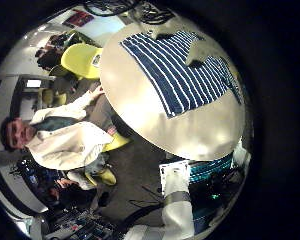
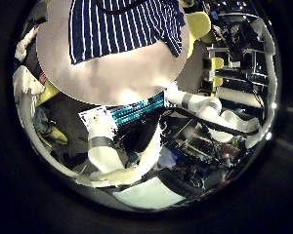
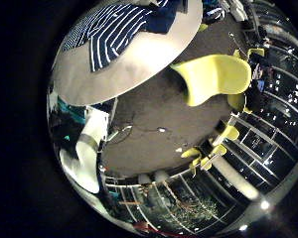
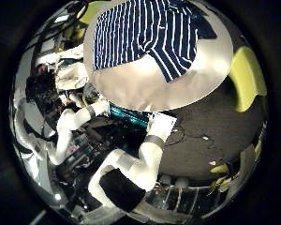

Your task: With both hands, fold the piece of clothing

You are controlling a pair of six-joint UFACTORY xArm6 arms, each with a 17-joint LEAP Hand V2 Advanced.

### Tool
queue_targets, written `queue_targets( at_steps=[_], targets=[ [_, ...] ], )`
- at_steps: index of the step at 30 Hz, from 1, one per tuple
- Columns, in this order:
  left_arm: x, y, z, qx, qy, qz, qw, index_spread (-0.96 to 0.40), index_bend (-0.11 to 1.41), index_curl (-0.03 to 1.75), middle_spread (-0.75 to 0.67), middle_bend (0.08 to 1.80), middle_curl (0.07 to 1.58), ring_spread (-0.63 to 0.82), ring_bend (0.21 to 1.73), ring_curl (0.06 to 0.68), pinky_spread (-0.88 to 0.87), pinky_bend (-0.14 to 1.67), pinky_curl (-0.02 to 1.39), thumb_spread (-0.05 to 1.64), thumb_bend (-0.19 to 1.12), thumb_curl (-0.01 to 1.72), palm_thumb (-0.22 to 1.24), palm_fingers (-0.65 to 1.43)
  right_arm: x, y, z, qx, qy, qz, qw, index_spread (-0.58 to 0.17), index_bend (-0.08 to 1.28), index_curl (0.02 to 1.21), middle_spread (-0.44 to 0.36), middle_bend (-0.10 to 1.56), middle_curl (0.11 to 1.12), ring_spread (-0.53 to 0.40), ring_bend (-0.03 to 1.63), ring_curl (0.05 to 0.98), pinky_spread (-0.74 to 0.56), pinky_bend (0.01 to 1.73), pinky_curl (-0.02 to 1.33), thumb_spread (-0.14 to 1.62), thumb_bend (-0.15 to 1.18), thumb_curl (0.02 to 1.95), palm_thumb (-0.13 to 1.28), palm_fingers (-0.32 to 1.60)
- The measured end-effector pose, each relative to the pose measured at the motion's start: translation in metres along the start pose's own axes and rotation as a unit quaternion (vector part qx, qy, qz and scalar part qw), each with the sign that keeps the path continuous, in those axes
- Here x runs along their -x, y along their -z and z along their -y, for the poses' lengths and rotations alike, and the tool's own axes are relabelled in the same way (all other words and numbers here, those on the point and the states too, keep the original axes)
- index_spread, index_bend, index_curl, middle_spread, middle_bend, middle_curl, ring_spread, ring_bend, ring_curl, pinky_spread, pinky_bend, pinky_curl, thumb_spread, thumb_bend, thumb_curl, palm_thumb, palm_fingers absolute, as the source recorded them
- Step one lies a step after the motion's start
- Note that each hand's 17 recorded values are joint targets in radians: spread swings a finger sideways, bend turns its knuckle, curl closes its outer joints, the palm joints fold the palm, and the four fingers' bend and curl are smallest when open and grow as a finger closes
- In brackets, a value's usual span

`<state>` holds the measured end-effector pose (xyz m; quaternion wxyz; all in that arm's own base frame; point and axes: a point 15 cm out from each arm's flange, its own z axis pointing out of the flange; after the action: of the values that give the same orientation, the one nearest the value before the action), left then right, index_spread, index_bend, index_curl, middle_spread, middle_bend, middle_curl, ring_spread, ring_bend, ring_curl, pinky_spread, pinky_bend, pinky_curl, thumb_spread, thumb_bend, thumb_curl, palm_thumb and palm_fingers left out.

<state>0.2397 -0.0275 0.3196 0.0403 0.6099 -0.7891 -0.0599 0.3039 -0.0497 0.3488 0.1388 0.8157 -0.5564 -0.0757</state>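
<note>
On the round pale desk [image 1: 190, 125], in the left little-finger view, lies a navy-and-white striped cloth shirt [image 1: 180, 70], spread flat and well away from the palm. The right thumb view shows the same. Finger posture: cannot tell; neither hand looks nearer.

Round table [image 4: 145, 89]: pale top, one item only, a striped shirt [image 4: 145, 33] spread flat over part of it. Broad bare margin of tabletop lies between the shirt and the table edge nearest the arms; nothing stands on it.

Shirt: lies low, one sleeve [image 2: 171, 39] angled out towards the rim, a fold ridge across the cloth.

Air above table: unobstructed in all four palm views.

Beyond the rim: yellow chair [image 3: 214, 74] close to the table edge; further yellow chair [image 1: 80, 58] at another side; both off the tabletop.
</note>
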Motion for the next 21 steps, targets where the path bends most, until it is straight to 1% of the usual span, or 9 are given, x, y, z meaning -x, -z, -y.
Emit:
queue_targets(
  at_steps=[3, 11, 18, 21],
  targets=[
    [0.004, -0.002, 0.0, 0.0, -0.004, 0.008, 1.0, -0.07, 0.16, 0.33, 0.15, 0.21, 0.39, 0.18, 0.77, 0.168, 0.22, 0.49, 0.29, 1.06, -0.02, 0.28, 0.13, 0.22, 0.002, 0.001, 0.001, -0.001, 0.001, 0.0, 1.0, -0.335, 0.15, 0.24, 0.049, 0.21, 0.36, 0.203, 0.46, 0.258, 0.36, 0.48, 0.31, 1.19, -0.02, 0.23, 0.17, 0.06],
    [0.007, -0.019, 0.001, 0.009, -0.01, 0.013, 0.9998, -0.07, 0.17, 0.33, 0.15, 0.21, 0.39, 0.18, 0.76, 0.167, 0.23, 0.49, 0.29, 1.06, -0.02, 0.28, 0.13, 0.22, 0.005, -0.003, 0.004, 0.005, -0.004, 0.006, 1.0, -0.328, 0.15, 0.25, 0.049, 0.21, 0.35, 0.203, 0.45, 0.256, 0.36, 0.48, 0.31, 1.19, -0.02, 0.23, 0.17, 0.06],
    [0.005, -0.03, 0.009, 0.001, -0.026, 0.017, 0.9995, -0.08, 0.17, 0.34, 0.14, 0.21, 0.39, 0.18, 0.76, 0.167, 0.22, 0.48, 0.29, 1.06, -0.02, 0.28, 0.14, 0.24, 0.007, -0.004, 0.003, 0.009, -0.024, 0.008, 1.0, -0.327, 0.15, 0.25, 0.049, 0.21, 0.35, 0.204, 0.46, 0.257, 0.36, 0.48, 0.3, 1.19, -0.02, 0.23, 0.17, 0.06],
    [0.006, -0.047, 0.021, -0.009, -0.033, 0.028, 0.999, -0.08, 0.17, 0.34, 0.13, 0.22, 0.4, 0.18, 0.76, 0.167, 0.21, 0.47, 0.29, 1.05, -0.02, 0.29, 0.16, 0.24, 0.008, -0.007, 0.0, 0.016, -0.033, 0.012, 0.999, -0.327, 0.15, 0.25, 0.049, 0.21, 0.35, 0.205, 0.46, 0.257, 0.36, 0.48, 0.3, 1.2, -0.02, 0.23, 0.17, 0.06]
  ],
)
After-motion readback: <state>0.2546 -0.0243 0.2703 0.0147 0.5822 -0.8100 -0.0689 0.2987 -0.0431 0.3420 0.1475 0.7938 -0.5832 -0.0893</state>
